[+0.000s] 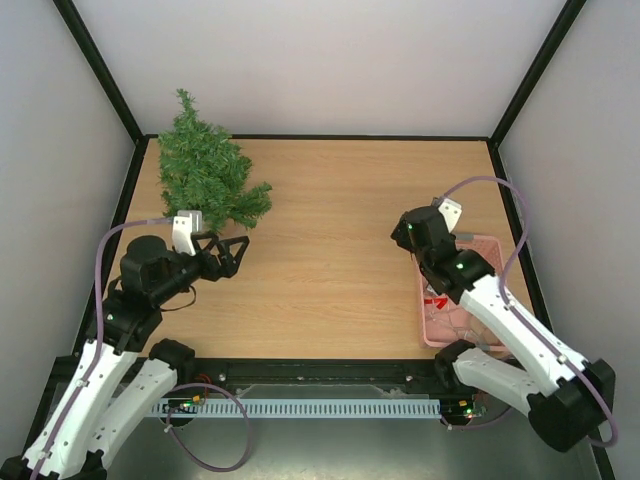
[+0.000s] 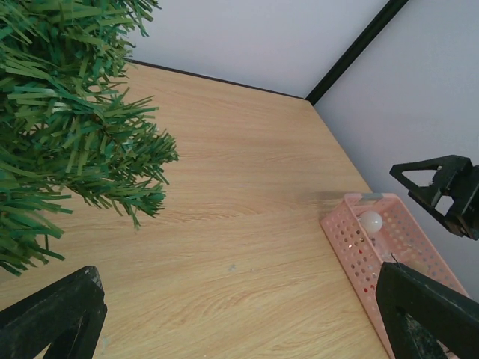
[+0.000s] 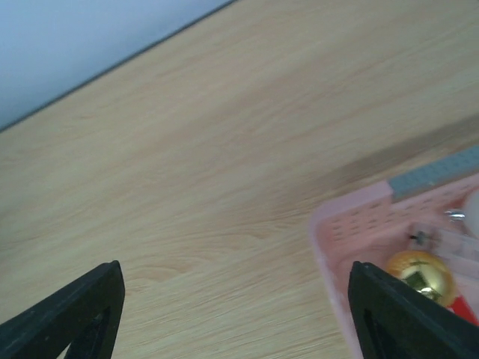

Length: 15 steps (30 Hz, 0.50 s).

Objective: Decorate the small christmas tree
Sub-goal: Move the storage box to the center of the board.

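Note:
The small christmas tree (image 1: 205,180) stands at the far left of the table, dark green and bushy; its branches fill the upper left of the left wrist view (image 2: 67,127). My left gripper (image 1: 232,252) is open and empty just in front of the tree, its jaws wide apart in its own view (image 2: 239,321). My right gripper (image 1: 412,236) is open and empty above the table at the far left corner of the pink basket (image 1: 490,242). The basket holds a gold ball (image 3: 419,273), a white ball (image 2: 372,221) and red ornaments (image 1: 437,300).
The pink basket (image 2: 352,239) sits along the right edge of the table, next to the right wall. Black frame posts and white walls enclose the table at the back and sides. Bare wood lies between the tree and the basket.

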Each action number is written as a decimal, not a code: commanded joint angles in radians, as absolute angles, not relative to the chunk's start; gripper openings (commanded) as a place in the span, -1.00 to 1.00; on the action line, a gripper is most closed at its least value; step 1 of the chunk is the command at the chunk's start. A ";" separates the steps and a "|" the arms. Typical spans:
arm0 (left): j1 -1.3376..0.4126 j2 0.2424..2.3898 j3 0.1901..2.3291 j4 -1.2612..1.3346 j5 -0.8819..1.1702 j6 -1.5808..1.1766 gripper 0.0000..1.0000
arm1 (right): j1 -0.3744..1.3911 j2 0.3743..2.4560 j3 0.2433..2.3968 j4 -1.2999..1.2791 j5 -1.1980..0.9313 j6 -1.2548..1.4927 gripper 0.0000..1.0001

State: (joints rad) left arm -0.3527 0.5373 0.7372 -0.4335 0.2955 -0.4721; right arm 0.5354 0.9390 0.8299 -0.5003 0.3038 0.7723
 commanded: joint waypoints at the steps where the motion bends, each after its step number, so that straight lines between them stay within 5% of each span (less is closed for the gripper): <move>1: -0.347 0.518 0.700 -0.414 0.267 -0.427 0.99 | 0.462 1.005 0.779 -0.441 0.418 0.756 0.46; 15: -0.347 0.493 0.685 -0.405 0.265 -0.420 0.99 | 0.217 1.318 0.689 -0.135 0.083 0.878 0.29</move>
